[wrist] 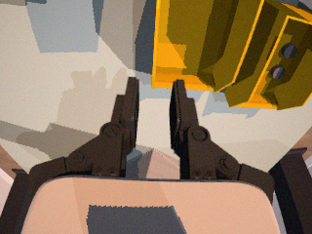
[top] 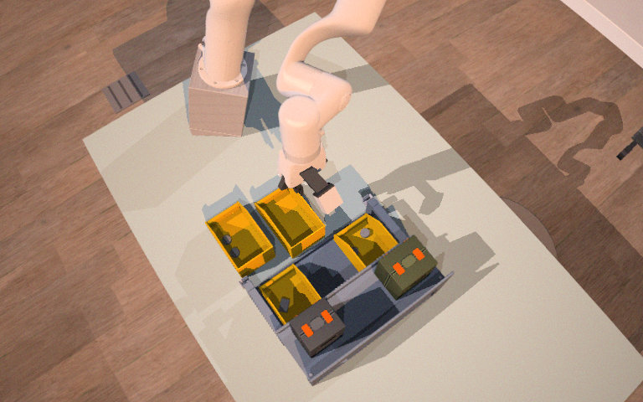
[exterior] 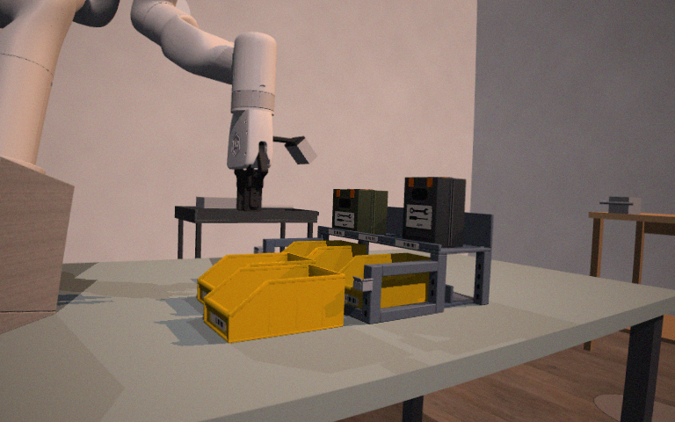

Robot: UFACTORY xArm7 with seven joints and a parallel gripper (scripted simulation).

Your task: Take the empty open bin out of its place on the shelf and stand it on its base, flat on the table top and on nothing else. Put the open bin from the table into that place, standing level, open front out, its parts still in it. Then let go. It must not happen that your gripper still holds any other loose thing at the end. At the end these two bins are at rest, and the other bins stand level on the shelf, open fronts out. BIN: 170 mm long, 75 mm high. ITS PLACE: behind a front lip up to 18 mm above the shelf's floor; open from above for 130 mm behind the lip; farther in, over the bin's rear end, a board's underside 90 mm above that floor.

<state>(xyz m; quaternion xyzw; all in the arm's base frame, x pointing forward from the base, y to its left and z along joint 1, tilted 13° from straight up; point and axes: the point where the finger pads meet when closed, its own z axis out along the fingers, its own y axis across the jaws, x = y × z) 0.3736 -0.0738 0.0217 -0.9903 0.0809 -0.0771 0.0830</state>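
The empty yellow bin [top: 291, 224] [wrist: 171, 60] stands on the table in front of the shelf [top: 320, 255] [exterior: 403, 315]. Whether its rear touches the shelf's front is not clear. The yellow bin with two dark round parts [top: 251, 237] [exterior: 298, 306] [wrist: 292, 80] stands beside it on the table, with a narrow gap between them. The place in the shelf's middle holds no bin. My gripper [exterior: 249, 207] [wrist: 155, 94] is partly open with nothing between the fingers. It hangs above the bins' height, near the empty bin's open front.
On the shelf, a bin with a dark part [top: 295, 291] [exterior: 402, 293] stands on one side of the middle place and a bin with a grey round part [top: 365, 244] on the other. A green case [top: 405, 272] [exterior: 358, 211] and a dark case [top: 316, 334] [exterior: 432, 211] stand on the upper board.
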